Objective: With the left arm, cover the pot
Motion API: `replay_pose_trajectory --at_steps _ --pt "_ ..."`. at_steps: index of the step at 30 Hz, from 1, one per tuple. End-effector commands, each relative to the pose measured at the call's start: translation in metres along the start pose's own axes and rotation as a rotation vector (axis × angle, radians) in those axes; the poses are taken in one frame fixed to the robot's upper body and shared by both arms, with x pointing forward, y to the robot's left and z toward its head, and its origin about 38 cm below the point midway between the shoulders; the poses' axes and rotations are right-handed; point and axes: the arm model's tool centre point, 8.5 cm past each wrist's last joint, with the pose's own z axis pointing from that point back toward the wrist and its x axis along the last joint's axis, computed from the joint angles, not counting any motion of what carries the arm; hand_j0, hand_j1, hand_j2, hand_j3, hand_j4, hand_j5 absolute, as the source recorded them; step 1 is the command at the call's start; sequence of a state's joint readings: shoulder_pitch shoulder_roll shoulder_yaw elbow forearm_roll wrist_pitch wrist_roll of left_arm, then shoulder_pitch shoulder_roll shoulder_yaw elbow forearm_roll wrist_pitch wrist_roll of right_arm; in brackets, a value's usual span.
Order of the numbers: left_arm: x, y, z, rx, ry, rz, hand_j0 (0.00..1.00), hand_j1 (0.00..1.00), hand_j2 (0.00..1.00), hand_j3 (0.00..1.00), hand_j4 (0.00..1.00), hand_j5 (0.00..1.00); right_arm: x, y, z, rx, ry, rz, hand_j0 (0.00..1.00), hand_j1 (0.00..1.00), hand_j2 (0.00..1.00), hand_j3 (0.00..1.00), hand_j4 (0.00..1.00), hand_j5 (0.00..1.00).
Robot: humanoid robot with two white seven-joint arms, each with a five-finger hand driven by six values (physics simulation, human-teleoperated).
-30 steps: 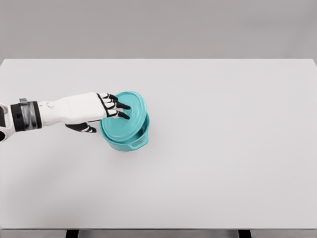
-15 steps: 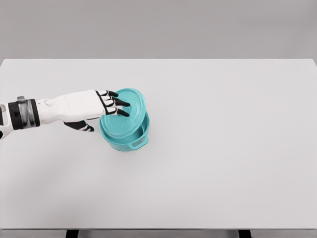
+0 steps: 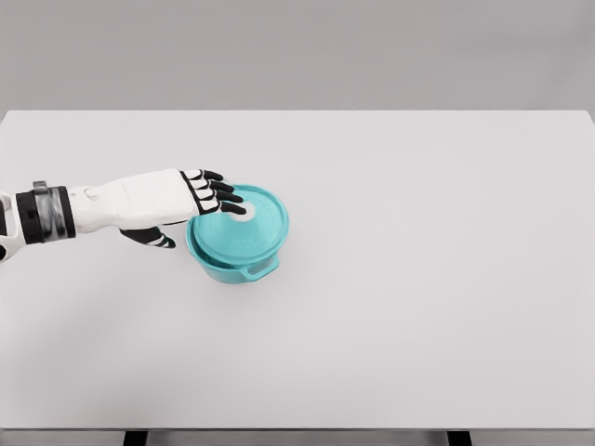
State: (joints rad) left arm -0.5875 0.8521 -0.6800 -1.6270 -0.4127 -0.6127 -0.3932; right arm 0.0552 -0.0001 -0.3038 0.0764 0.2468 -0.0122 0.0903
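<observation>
A teal pot stood on the left half of a white table, a little above the table's middle line and well clear of every edge. One of its side handles stuck out toward the lower right, toward the camera side of the table; the opposite handle was hidden. A teal lid lay over the pot's mouth, face up and close to level, shifted slightly toward the upper right so that the pot's wall showed below it at the lower left. A small pale knob sat near the lid's centre. The pot was round, so it had no clear long axis beyond the line through its handles, which ran from upper left to lower right.

The left hand reached in from the left edge, its white forearm lying nearly level across the table. Its dark fingertips were spread loosely over the lid's left rim beside the knob; whether they touched the knob could not be told. The thumb hung below the palm, apart from the pot. The hand gripped nothing.

No brand, label or writing could be read on the pot, the lid or the hand.
</observation>
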Motion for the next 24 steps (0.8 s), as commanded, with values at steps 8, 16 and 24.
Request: replay_pose_trajectory --at_steps 8,16,24 --pt "0.003 0.007 0.001 0.019 -0.01 0.001 1.0 1.0 1.0 1.0 1.0 1.0 0.0 0.0 0.0 0.0 0.0 0.0 1.0 1.0 1.0 1.0 1.0 1.0" --pt "-0.029 0.055 0.075 0.108 0.147 -0.033 1.0 1.0 1.0 1.0 1.0 1.0 0.0 0.0 0.0 0.0 0.0 0.0 1.0 1.0 1.0 1.0 1.0 1.0" --pt "-0.048 0.037 0.09 0.074 0.215 0.018 1.0 1.0 1.0 1.0 1.0 1.0 0.0 0.0 0.0 0.0 0.0 0.0 1.0 1.0 1.0 1.0 1.0 1.0"
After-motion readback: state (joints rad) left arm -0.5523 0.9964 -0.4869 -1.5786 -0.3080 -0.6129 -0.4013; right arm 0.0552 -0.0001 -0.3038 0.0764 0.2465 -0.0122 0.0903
